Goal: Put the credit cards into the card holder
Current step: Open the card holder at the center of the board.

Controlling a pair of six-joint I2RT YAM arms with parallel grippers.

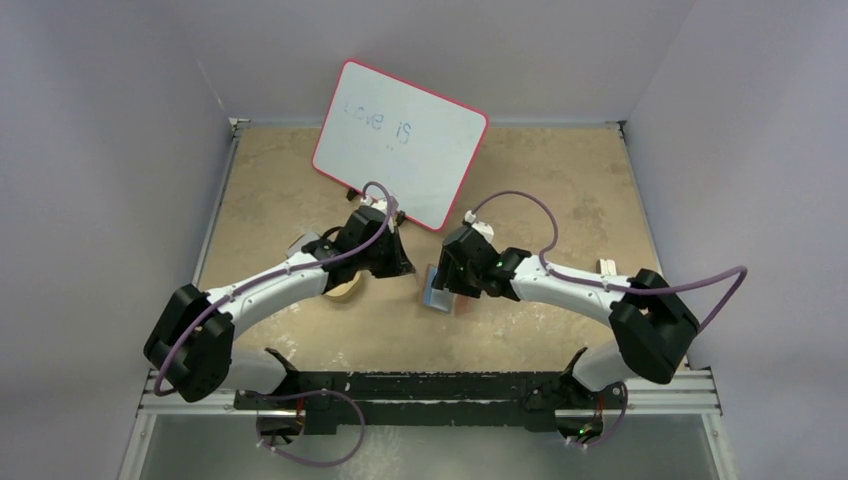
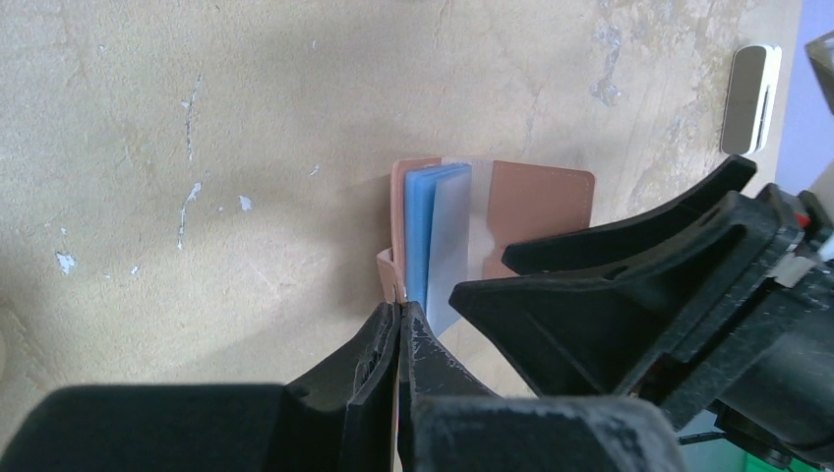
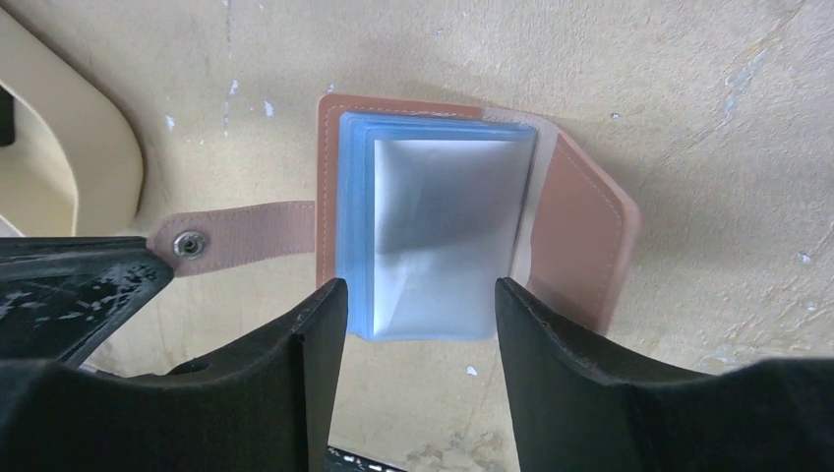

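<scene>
**Right gripper (image 3: 418, 295) spread over the open card holder (image 3: 580, 236); left gripper (image 2: 398, 320) nipped on its strap**

Black fingers (image 3: 285, 374) of the right gripper fill the foreground of its wrist view. They are spread wide and touch nothing. The near edge of the holder's contents lies in the gap between them, with one tip at each side of that edge.

The card holder lies open on the desk (image 1: 560, 200), its right-hand flap tilted up, about midway between the left and right edges and somewhat closer to the near edge. Inside it sits a pale blue stack with a grey-white face on top, the credit cards (image 3: 443, 226). Single cards cannot be told apart from clear sleeves. The brown cover shows around the stack on the far side and on both flanks.

The tab strap (image 3: 256, 236) runs out from the holder's left side, and its snap stud (image 3: 188, 243) sits right at the left gripper's tip. In the left wrist view those fingers are pressed together, with a thin brown strip caught between them.

The tan tray (image 3: 69, 138) lies just left of the strap. The red-rimmed whiteboard (image 1: 400, 140) leans at the far edge.
</scene>
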